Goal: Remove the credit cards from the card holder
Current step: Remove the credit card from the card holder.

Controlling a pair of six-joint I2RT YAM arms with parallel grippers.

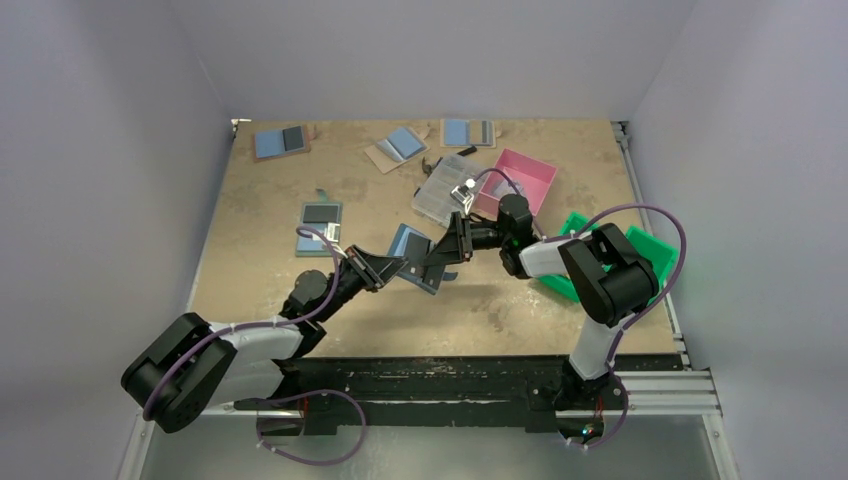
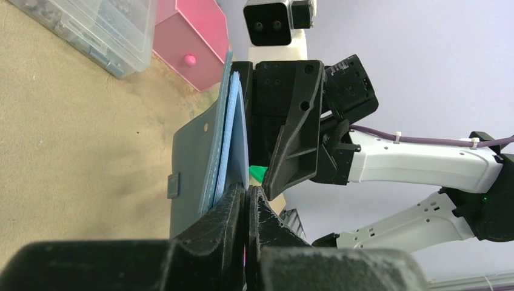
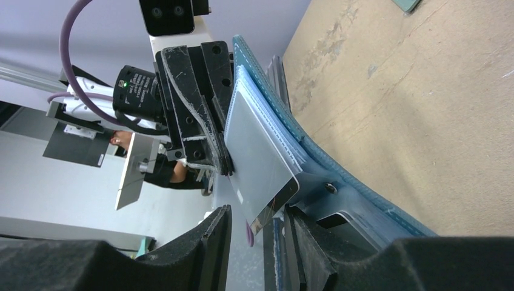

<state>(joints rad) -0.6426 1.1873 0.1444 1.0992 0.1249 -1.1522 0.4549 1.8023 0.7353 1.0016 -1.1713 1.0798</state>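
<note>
Left arm (image 1: 265, 340): lies low from the base, elbow folded, forearm aimed at the table centre. Left gripper (image 2: 247, 193): clamps tight, fingers pressed together on one edge of the card holder (image 2: 194, 157). Right arm (image 1: 545, 257): rises from the base, bends at the elbow, reaches left. Right gripper (image 3: 257, 221): faces the left one at close range, fingers parted, straddling one corner of a card (image 3: 260, 157).

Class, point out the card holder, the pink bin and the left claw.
card holder (image 2: 191, 160), left wrist view, its teal outer flap.
pink bin (image 1: 528, 178), top view, its bare floor.
left claw (image 2: 247, 193), left wrist view, between its fingertips.
</note>
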